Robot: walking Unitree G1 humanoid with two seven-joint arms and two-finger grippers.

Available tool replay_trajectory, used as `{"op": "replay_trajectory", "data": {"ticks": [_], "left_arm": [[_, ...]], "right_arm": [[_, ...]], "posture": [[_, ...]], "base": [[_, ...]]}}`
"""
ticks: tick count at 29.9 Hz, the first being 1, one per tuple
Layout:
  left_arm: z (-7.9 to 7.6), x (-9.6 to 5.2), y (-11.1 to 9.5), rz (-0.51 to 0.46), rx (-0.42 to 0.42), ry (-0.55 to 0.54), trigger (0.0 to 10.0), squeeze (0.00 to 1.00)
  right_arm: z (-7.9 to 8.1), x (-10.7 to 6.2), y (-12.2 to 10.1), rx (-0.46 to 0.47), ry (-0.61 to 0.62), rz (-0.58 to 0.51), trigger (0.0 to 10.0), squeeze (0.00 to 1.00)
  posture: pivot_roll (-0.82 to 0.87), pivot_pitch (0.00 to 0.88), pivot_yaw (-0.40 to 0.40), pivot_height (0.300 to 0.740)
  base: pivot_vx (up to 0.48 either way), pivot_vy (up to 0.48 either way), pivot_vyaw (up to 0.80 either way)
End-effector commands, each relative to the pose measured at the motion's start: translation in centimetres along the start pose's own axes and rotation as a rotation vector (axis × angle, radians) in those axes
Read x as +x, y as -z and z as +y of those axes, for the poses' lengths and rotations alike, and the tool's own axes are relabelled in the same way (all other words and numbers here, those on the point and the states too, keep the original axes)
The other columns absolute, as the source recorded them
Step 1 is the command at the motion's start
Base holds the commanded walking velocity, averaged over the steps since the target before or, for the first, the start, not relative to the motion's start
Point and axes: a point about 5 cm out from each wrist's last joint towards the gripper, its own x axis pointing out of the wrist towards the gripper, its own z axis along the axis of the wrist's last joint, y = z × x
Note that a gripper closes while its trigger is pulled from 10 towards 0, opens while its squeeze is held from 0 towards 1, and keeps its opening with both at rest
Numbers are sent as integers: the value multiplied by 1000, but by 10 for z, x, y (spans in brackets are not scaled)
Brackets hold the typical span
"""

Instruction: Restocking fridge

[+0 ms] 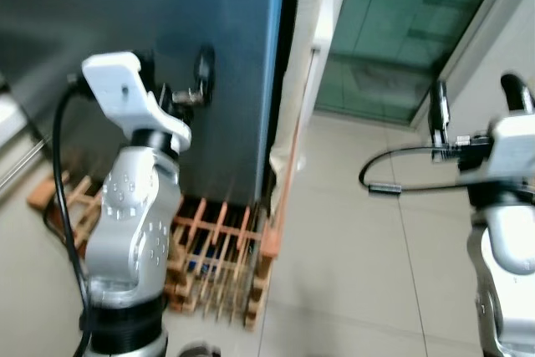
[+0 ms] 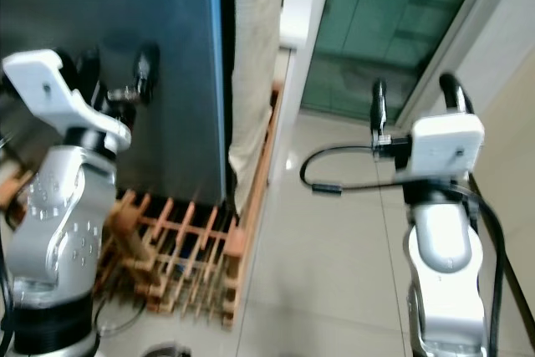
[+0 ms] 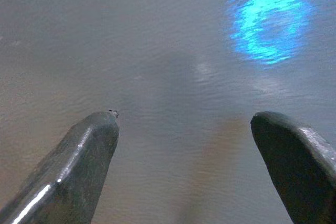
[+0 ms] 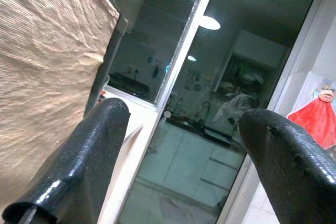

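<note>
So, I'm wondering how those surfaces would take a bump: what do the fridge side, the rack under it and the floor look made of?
Fridge side: smooth dark grey panel, probably painted or brushed metal; the left wrist view shows a soft blue reflection on it. Rack: reddish-brown slats that look like wood, matte. Floor: pale glossy tiles, with visible joints and reflections.

The fridge is running off the top and left edges, its grey face showing blurred. A wrinkled beige cloth covering is beside it. The wooden pallet is lying partly behind the left arm.
</note>
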Motion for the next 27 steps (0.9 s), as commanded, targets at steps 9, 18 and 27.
{"op": "replay_trajectory", "data": {"ticks": [9, 18, 27], "left_arm": [[-5, -5, 0, 9, -23, 33, 10000, 0], [-9, 8, 8, 66, 28, 44, 10000, 0], [-28, 19, 13, 111, -2, 129, 10000, 0]], "right_arm": [[2, 4, 6, 17, -22, 19, 10000, 0], [9, 3, 7, 30, -35, 24, 10000, 0], [24, 3, 11, 87, -41, 33, 10000, 0]], "posture": [[-151, 2, -74, 711], [-140, 16, -63, 711], [-129, 14, -41, 711]], "base": [[0, -456, 0], [0, -160, 0], [0, 0, 0]]}}
